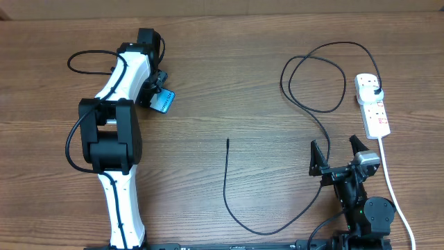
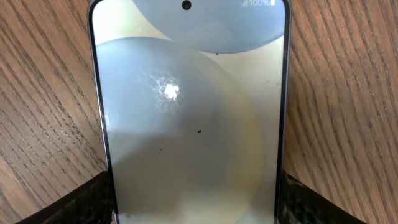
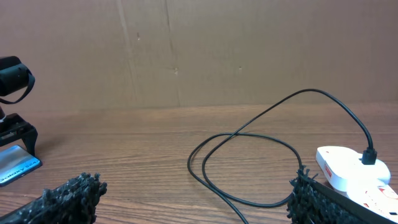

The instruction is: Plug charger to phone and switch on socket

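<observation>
The phone with a lit blue screen sits between the fingers of my left gripper at the table's upper left. In the left wrist view the phone fills the frame, both fingers pressed against its edges. The charger cable lies loose: its connector tip rests mid-table, and its black plug sits in the white socket strip at the right. My right gripper is open and empty, just left of the strip. The cable loops in front of it.
The strip's white cord runs down the right side past my right arm's base. A black arm cable loops at the upper left. A cardboard wall stands behind the table.
</observation>
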Action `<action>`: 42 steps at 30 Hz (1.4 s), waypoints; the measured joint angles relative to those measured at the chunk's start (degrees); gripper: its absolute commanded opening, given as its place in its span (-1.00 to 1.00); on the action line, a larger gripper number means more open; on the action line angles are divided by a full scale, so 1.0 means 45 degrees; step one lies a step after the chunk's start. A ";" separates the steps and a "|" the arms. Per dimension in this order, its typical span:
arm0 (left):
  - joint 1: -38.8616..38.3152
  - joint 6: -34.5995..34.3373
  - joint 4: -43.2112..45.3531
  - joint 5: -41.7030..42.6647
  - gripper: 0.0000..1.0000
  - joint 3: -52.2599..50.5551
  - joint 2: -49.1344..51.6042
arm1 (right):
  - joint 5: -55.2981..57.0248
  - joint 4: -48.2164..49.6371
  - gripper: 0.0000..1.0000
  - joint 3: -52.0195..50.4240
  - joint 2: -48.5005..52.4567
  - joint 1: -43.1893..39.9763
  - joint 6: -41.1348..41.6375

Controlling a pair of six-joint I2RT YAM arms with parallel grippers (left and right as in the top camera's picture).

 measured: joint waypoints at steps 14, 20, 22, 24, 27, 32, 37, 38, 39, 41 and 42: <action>0.0000 0.0000 -0.0005 0.0000 -0.31 0.0000 0.0000 | -0.0005 0.0000 1.00 0.0000 0.0000 0.0000 0.0000; 0.0000 0.0000 -0.0005 0.0000 -0.63 0.0000 0.0000 | 0.0000 0.0000 1.00 0.0000 0.0000 0.0000 0.0005; 0.0000 0.0000 0.0000 0.0000 -0.67 0.0000 0.0000 | -0.0005 -0.0005 0.99 0.0000 0.0000 -0.0005 0.0000; 0.0000 0.0000 -0.0005 0.0000 -0.77 0.0000 0.0000 | -0.0005 -0.0005 1.00 0.0000 0.0000 -0.0005 0.0000; 0.0000 0.0000 -0.0005 0.0000 -0.91 0.0000 0.0000 | 0.0000 -0.0005 1.00 0.0000 0.0000 0.0000 0.0000; 0.0000 0.0000 -0.0010 0.0000 -0.92 0.0000 0.0000 | -0.0005 0.0000 1.00 0.0000 0.0000 -0.0005 0.0000; 0.0000 0.0000 -0.0010 0.0000 -0.92 0.0000 0.0000 | -0.0005 -0.0005 1.00 0.0000 0.0000 0.0000 0.0000; 0.0000 0.0000 -0.0010 0.0000 -0.92 0.0000 0.0000 | -0.0005 0.0000 1.00 0.0000 0.0000 0.0000 0.0000; 0.0000 0.0000 -0.0010 0.0000 -0.92 0.0000 0.0000 | -0.0005 -0.0005 1.00 0.0000 0.0000 0.0000 0.0000; 0.0000 0.0000 -0.0010 0.0000 -0.92 0.0000 0.0000 | -0.0005 0.0000 1.00 0.0000 0.0000 -0.0005 0.0000; 0.0000 0.0000 -0.0015 0.0000 -0.92 0.0005 0.0000 | 0.0000 -0.0005 1.00 0.0000 0.0000 0.0000 -0.0005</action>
